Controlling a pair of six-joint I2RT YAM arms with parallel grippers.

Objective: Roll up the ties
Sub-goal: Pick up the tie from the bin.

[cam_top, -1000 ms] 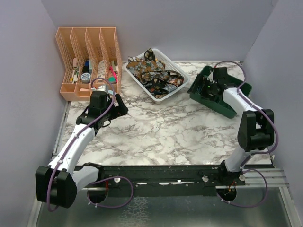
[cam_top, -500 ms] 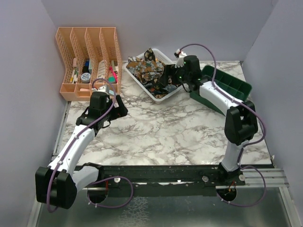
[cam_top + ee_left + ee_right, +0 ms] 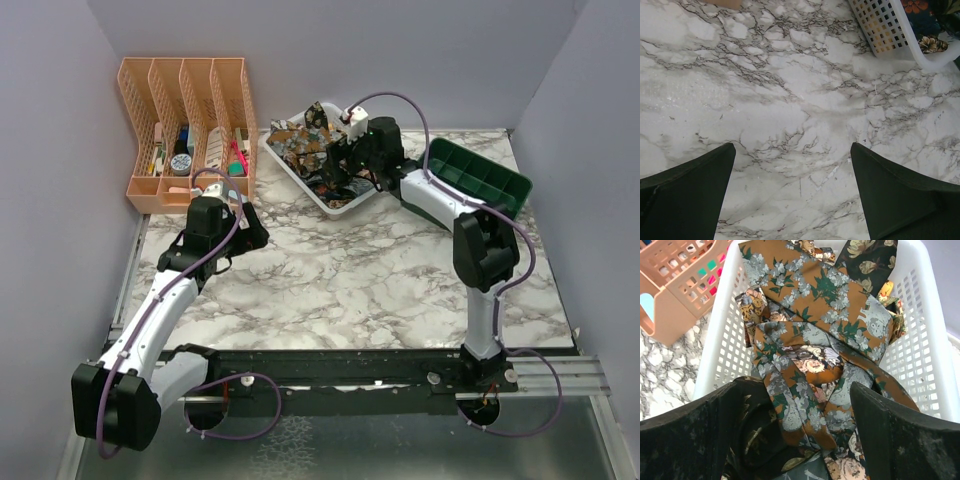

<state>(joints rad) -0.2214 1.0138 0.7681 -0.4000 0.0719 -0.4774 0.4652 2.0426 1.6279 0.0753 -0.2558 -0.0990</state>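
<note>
L gripper point(image 3: 792, 150) is nearest, left of centre over the white grey-veined marble table top point(image 3: 790, 90). Its wrist cam shows both dark fingers wide apart w/ only bare marble between them. A corner of the white perforated plastic basket point(image 3: 885, 25) shows at far right. The top cam can't show that gap; from there the gripper is just a dark block.

R gripper point(image 3: 797, 385) is farther back, reaching left over the basket at far centre. Its wrist cam shows the fingers spread, nothing pinched. The long patterned fabric ties point(image 3: 810, 340) lie heaped in the basket directly below and between the fingertips. They are brown-orange w/ grey-blue flowers & green leaves, plus black ones w/ cream blooms. Can't tell if the tips touch the fabric.

Only the top cam shows the dark green plastic bin point(image 3: 480, 175) to the right of the basket. It also shows the full peach-orange slotted plastic file organiser point(image 3: 185, 100) at far left; the R wrist cam catches just its corner.

Vs 1 s ago: R arm was at the green bin and has swung left to the basket. L arm approx. unchanged; ties in the same heap.
</note>
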